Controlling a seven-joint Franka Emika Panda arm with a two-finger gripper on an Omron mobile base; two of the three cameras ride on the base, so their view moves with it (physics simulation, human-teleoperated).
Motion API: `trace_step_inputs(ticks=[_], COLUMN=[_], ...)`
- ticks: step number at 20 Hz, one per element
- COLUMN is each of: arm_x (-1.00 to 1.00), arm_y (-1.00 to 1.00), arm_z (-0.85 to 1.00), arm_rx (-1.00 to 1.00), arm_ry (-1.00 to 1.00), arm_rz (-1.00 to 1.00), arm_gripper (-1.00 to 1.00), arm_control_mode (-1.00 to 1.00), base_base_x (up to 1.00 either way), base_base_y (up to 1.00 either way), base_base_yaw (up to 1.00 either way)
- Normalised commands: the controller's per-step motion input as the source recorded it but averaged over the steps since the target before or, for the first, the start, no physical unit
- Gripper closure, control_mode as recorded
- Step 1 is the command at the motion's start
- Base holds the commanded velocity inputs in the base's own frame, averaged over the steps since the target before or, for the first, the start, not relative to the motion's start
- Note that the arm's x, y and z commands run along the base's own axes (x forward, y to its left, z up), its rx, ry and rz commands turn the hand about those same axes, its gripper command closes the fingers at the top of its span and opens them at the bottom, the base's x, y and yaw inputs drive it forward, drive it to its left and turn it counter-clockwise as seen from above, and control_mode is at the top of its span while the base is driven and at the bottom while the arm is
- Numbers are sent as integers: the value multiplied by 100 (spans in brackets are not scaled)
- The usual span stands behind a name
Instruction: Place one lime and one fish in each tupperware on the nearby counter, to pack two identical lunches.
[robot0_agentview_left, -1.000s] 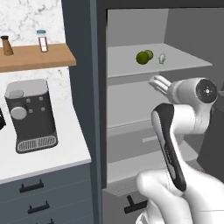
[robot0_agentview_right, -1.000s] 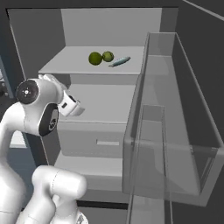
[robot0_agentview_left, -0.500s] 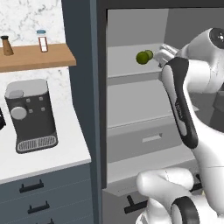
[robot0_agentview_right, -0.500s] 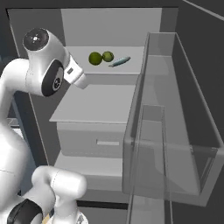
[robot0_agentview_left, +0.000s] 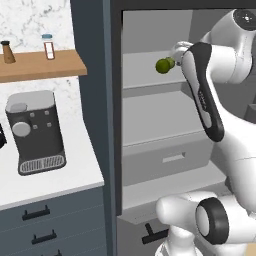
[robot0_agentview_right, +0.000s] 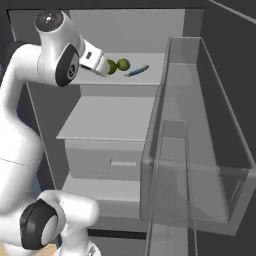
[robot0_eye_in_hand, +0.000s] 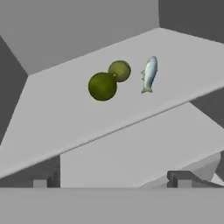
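**Reaching for the top-shelf lime**

Two limes (robot0_eye_in_hand: 102, 86) touch on the fridge's top shelf (robot0_eye_in_hand: 65, 118), a fish (robot0_eye_in_hand: 149, 73) just beside. My gripper (robot0_eye_in_hand: 111, 179) hangs open, short of them. I'd centre on the nearer lime, avoiding its twin.

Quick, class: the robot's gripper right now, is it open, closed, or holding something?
Gripper: open and holding nothing, in front of the shelf with two limes and a fish.
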Motion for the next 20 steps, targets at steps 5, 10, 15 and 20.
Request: trace_step_inputs(ticks=[5, 10, 15, 20], arm_x=[100, 94, 72, 65], arm_y=[0, -1, 0, 0], arm_z=[-6, -7, -33, -25], arm_rx=[-18, -3, 0, -2], arm_ry=[-9, 5, 10, 3], arm_rz=[2, -1, 0, 0], arm_gripper=[-100, -100, -100, -100], arm_control_mode=[-100, -100, -100, -100], base_base_x=[0, 0, 0, 0], base_base_y=[0, 0, 0, 0], base_base_yaw=[0, 0, 0, 0])
